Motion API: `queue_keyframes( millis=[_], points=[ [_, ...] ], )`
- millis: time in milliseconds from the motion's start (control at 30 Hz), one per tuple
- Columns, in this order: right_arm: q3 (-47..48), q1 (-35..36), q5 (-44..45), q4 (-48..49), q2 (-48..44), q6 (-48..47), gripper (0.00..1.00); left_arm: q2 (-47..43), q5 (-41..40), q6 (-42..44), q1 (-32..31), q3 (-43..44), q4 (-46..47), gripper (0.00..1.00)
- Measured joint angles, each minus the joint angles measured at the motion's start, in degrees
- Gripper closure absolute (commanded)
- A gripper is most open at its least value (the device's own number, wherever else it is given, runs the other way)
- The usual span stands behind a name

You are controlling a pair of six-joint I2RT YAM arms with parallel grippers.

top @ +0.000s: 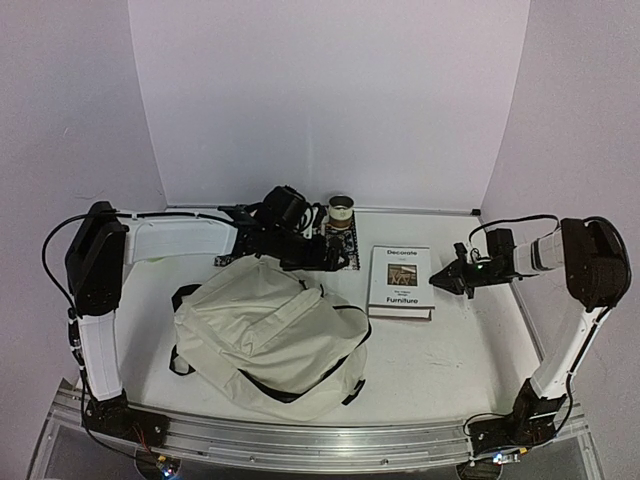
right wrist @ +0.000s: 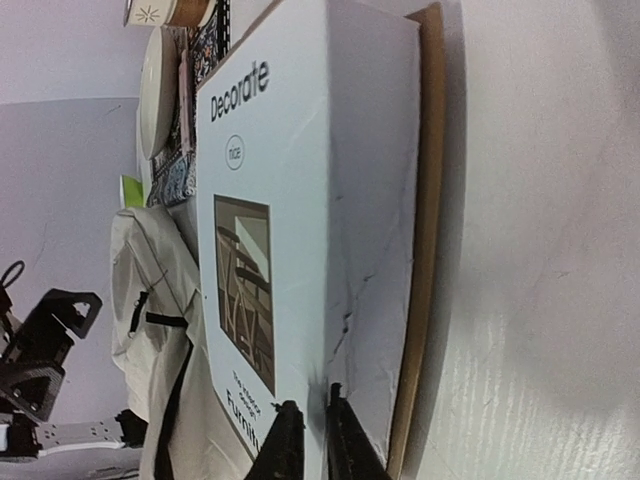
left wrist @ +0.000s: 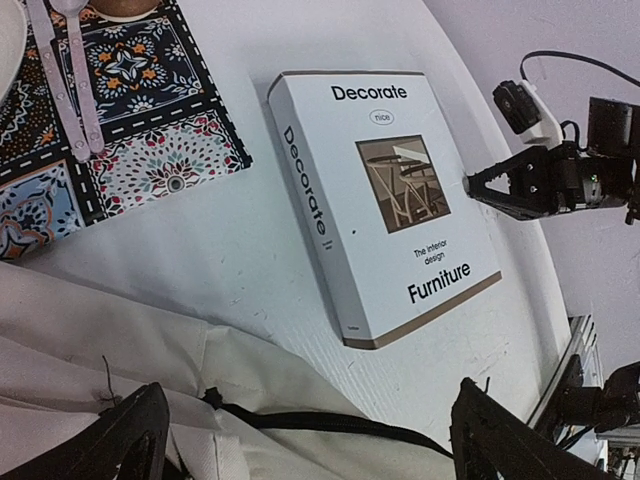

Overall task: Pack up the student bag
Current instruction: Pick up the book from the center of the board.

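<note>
Book (top: 401, 282) was faced by right gripper (top: 462, 276), jaws nearly closed.
It could be shoved, not gripped; left gripper (left wrist: 305, 432) was spread wide over bag (top: 270, 340).

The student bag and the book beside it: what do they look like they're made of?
The student bag looks like soft cream fabric, matte: it slumps and creases, with black strap trim. The book seems a hardback with a smooth white printed cover; its tan edge looks like board or paper.
</note>
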Motion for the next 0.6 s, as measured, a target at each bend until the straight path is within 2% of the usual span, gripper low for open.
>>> queue_keyframes(
  millis=[33, 300, 600],
  points=[
    [-0.09, 0.27, -0.03, 0.45, 0.00, 0.50, 1.00, 0.27, 0.20, -0.31, -0.06, 0.04, 0.34, 0.01],
    [-0.92, 3.02, -0.12, 5.43, 0.13, 5.52, 1.00, 0.73, 0.98, -3.30, 0.07, -0.31, 4.53, 0.01],
    [-4.99, 5.04, -2.27, 17.09, -0.19, 16.51, 1.00, 0.73, 1.86, -6.08, 0.08, -2.42, 8.09, 0.01]
  ],
)
